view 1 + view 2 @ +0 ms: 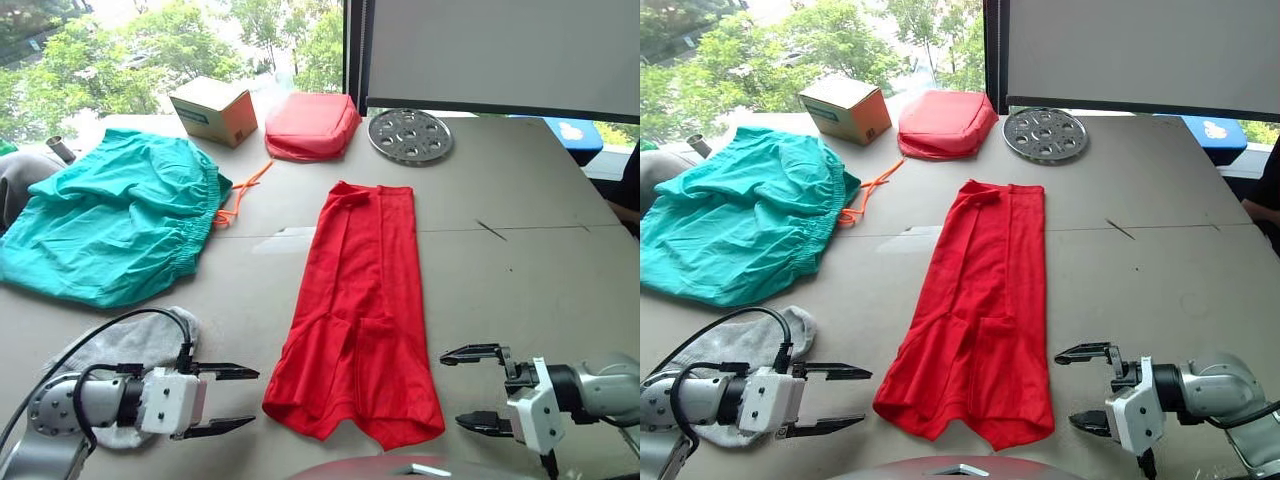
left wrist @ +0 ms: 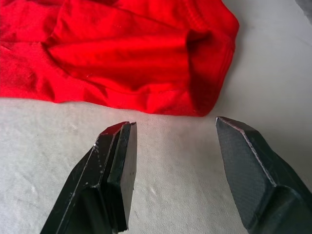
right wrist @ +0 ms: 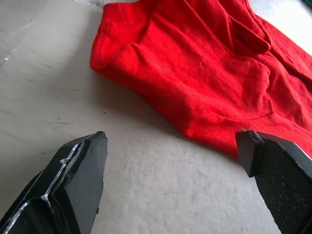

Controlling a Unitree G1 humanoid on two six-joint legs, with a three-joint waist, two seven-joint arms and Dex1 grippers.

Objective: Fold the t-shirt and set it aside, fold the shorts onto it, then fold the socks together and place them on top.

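Here the t-shirt (image 1: 358,315) is laid lengthwise as a long folded strip on the worktop (image 1: 520,250). The left hand (image 1: 228,399) and right hand (image 1: 470,388) (both open, holding nothing) are held beside its near corners. The shorts (image 1: 110,220) are spread at the left, with the socks (image 1: 125,345) nearer.

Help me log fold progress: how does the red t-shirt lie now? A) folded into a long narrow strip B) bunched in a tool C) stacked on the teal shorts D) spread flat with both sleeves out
A: the t-shirt lies as a long narrow strip on the table, sleeves tucked in, between the two open tools.
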